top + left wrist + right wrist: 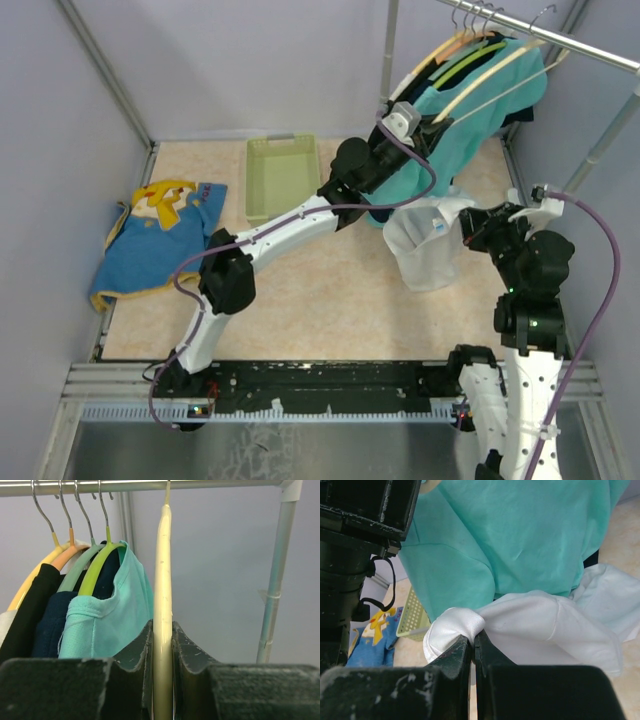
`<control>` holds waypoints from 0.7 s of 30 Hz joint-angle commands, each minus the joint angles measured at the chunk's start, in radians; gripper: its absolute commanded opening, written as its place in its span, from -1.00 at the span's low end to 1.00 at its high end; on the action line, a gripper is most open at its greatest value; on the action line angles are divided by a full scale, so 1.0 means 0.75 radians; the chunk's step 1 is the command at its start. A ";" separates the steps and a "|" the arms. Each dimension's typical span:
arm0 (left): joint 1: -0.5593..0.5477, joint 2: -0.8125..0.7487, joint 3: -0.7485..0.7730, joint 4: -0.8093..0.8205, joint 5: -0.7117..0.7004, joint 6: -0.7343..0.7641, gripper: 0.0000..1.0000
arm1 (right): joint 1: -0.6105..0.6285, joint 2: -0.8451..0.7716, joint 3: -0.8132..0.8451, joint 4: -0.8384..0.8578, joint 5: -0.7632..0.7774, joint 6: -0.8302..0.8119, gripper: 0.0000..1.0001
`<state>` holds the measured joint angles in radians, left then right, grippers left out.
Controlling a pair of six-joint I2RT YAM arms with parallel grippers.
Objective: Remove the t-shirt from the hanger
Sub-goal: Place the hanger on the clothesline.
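Bare beige tabletop (330, 290) lies open at centre, while a metal clothes rail (560, 40), hung teal shirt (488, 140) and drooping white t-shirt (430, 245) crowd the right and a pale green plastic bin (280, 180) blocks the far middle.

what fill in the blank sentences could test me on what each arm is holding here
The left gripper has its jaws shut on a cream ____.
The right gripper has its jaws shut on the ____ t-shirt.
The blue and yellow garment lies on the ____.
Missing words: hanger; white; table.
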<state>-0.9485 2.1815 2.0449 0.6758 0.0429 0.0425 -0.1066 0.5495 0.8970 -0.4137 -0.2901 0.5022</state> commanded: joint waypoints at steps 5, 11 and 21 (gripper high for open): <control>-0.002 0.048 0.127 -0.053 -0.044 0.001 -1.00 | 0.006 -0.026 0.028 0.039 -0.019 0.014 -1.00; -0.002 0.043 0.107 -0.111 -0.074 -0.013 -1.00 | 0.007 -0.031 0.032 0.035 -0.021 0.017 -1.00; -0.004 -0.179 -0.189 -0.053 0.006 -0.074 0.97 | 0.007 -0.032 0.031 0.056 -0.019 0.017 -1.00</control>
<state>-0.9485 2.1693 1.9640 0.5911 0.0124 0.0185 -0.1066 0.5365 0.8970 -0.4221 -0.2905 0.5091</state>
